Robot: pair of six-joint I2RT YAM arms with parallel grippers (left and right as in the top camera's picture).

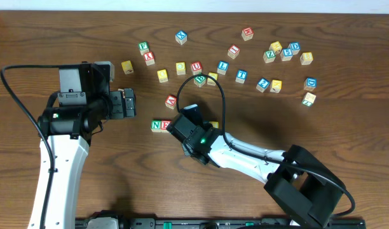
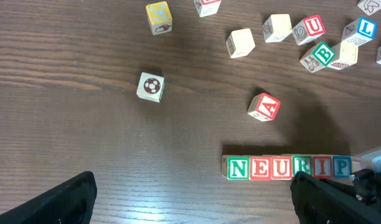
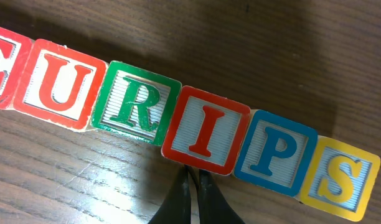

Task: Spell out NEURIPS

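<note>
- Dark wood-grain table (image 1: pixel 347 127) fills every view. The loose letter cubes (image 1: pixel 241 75) lie mostly across its far side, which leaves the near middle free for the word.
- At the left, the left gripper (image 1: pixel 129 104) hovers with its claw spread wide and nothing between the fingers. It is well apart from the word, probably parked there to stay out of the way.
- The NEURIPS row (image 2: pixel 290 168) lies near the table's middle, on the near side of the scatter. Its cubes touch face to face, so it reads as one word from left to right.
- Green N (image 2: pixel 238 168) starts the row, followed by red E (image 2: pixel 260 168) and red U (image 3: pixel 60 87).
- Green R (image 3: pixel 136 102) and red I (image 3: pixel 206 130) come next. The I appears to sit a touch nearer than the R.
- A red A cube (image 2: pixel 264 107) rests just beyond the row, apart from it and not part of the word.
- The right gripper (image 3: pixel 193 183) has its claw pressed together and pinches nothing. Its tips meet the near edge of the I, which suggests it is working as a blunt pusher to square the line.
- Blue P (image 3: pixel 274 152) and yellow S (image 3: pixel 337 177) close the word at the right. All seven letters look to be in place, so only tidying seems left.
</note>
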